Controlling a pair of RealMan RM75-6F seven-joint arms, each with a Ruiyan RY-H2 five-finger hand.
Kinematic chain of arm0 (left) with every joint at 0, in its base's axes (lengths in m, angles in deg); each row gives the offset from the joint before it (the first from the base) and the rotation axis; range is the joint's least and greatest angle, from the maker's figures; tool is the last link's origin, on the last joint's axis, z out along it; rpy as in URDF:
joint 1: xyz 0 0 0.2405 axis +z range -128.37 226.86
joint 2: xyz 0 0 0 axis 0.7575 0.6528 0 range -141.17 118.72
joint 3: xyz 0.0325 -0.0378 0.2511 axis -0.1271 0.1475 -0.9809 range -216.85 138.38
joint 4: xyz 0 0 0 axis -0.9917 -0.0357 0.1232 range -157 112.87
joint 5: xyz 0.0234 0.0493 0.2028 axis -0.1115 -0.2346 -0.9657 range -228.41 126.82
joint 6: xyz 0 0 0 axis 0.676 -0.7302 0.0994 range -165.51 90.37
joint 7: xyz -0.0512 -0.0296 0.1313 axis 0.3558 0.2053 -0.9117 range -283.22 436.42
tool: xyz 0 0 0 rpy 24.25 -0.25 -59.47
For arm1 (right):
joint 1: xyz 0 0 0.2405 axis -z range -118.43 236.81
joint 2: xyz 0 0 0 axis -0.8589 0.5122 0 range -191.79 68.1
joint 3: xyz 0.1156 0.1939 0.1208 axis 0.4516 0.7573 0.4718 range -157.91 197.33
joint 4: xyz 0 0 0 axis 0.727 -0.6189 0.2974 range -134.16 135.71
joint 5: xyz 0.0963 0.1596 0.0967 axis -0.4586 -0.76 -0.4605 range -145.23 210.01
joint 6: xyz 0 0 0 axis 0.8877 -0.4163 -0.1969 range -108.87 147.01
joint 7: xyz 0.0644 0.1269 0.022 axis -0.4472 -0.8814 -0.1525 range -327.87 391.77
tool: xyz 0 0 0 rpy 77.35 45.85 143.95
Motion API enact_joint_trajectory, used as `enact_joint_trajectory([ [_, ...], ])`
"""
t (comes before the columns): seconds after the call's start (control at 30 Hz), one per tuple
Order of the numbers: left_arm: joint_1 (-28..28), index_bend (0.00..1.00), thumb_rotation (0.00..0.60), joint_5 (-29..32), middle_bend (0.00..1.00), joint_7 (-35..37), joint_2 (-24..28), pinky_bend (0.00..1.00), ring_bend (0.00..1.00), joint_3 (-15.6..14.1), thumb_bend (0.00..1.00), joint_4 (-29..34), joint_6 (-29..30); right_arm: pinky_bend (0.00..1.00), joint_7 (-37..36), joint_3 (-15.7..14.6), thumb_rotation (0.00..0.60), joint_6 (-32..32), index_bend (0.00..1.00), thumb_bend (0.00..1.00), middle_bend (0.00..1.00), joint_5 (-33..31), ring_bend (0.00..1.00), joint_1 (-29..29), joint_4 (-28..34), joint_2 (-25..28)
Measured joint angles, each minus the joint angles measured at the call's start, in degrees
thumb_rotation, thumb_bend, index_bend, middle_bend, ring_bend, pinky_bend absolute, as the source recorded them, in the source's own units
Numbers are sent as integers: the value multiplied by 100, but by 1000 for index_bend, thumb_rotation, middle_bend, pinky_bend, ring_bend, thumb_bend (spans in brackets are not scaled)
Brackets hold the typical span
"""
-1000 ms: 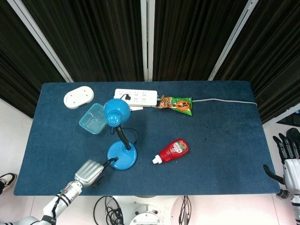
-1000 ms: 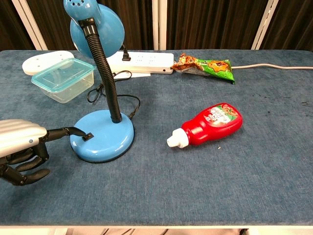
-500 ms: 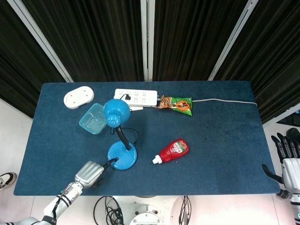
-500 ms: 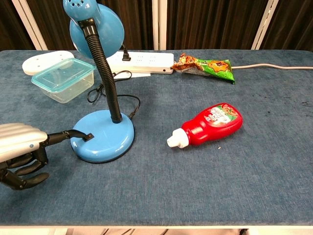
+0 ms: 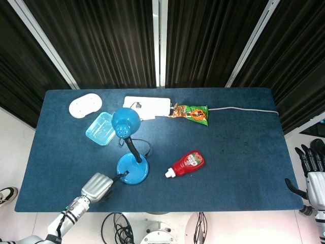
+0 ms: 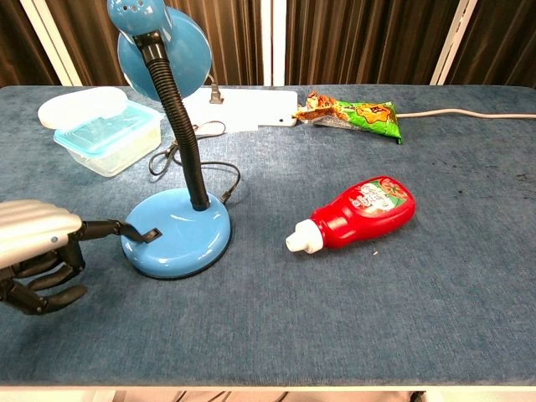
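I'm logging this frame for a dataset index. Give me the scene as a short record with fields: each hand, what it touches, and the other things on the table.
left hand: at the near left table edge, one finger stretched out onto the switch on the base of the blue gooseneck desk lamp
right hand: off the right table edge, fingers apart, holding nothing
beside lamp: clear teal-rimmed plastic box
centre: red squeeze bottle lying on its side, white cap toward the lamp
far side: white power strip, green snack packet, white oval lid
surface: blue cloth table
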Motion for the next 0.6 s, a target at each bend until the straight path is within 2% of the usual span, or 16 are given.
enact_joint_trajectory([
  [0.1,103,183,600,-164,831,121,7,722,814,42,429,-12,377,0,-13,1,600,-12,0,186,0,6,0,4,3,2],
  [0.23,440,254,600,-484,762,479,27,681,753,66,284,-144,1297,0,-21,5,600,-60,0,185,0,32,0,16,22,35],
  [0.33,806,263,600,-655,582,763,83,569,539,85,174,-389,2135,0,0,5,600,-94,0,186,0,54,0,28,55,64],
  [0.37,935,236,600,-676,484,816,111,490,420,99,130,-478,2387,0,9,4,600,-107,0,186,0,64,0,33,65,69],
  [0.4,1078,175,600,-677,326,846,148,357,237,119,63,-562,2624,0,23,1,600,-119,0,186,0,74,0,37,73,70],
  [0.47,1422,73,600,-554,122,820,273,190,46,176,7,-681,3038,0,53,-2,600,-128,0,186,0,83,0,41,77,60],
  [0.53,1637,14,600,-290,13,761,446,88,0,241,0,-674,3186,0,96,-2,600,-133,0,186,0,86,0,43,85,39],
  [0.6,1709,8,600,-59,0,745,640,49,0,291,0,-645,3172,0,121,5,600,-154,0,186,0,92,0,43,99,7],
])
